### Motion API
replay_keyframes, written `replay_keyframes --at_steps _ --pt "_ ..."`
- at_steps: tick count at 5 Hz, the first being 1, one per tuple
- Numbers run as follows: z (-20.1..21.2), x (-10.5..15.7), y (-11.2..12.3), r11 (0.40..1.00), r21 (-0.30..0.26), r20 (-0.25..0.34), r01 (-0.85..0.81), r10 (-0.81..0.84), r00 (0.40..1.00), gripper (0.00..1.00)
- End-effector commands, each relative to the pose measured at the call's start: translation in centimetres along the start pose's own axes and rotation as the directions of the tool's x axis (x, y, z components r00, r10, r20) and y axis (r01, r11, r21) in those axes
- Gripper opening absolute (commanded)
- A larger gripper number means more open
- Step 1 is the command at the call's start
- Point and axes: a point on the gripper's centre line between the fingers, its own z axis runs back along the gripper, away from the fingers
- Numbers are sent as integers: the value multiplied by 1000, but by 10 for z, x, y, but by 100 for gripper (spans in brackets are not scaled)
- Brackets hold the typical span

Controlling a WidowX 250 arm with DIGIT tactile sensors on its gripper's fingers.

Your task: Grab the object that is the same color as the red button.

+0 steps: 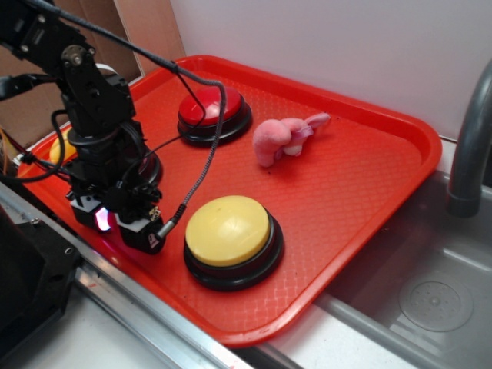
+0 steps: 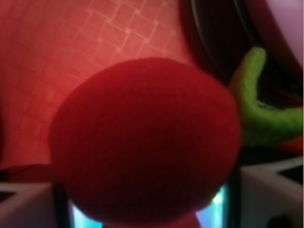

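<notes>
The red plush ball point(image 2: 142, 142) with its green felt leaf point(image 2: 259, 114) fills the wrist view and sits between my two fingers point(image 2: 266, 194), touching both. My gripper point(image 2: 147, 202) is shut on it. In the exterior view my gripper point(image 1: 123, 223) is down at the red tray's point(image 1: 346, 192) front left, and the arm hides the ball. The red button point(image 1: 209, 108), a glossy red dome on a black base, stands at the back of the tray, well away from the gripper.
A large yellow-domed button point(image 1: 228, 231) stands just right of the gripper. A pink plush toy point(image 1: 280, 137) lies mid-tray. Another yellow button point(image 1: 61, 146) sits behind the arm. A button's dome point(image 2: 289, 19) is close by. A sink point(image 1: 438, 300) and grey faucet point(image 1: 469, 154) are at right.
</notes>
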Motion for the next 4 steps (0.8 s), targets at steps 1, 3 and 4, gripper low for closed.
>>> replay_keyframes --at_steps 1,3,4 --pt "9 14 -7 999 6 50 45 -46 998 0" --pt "46 20 -12 979 87 53 185 -190 980 0" --pt "87 31 -17 964 93 64 251 -257 964 0"
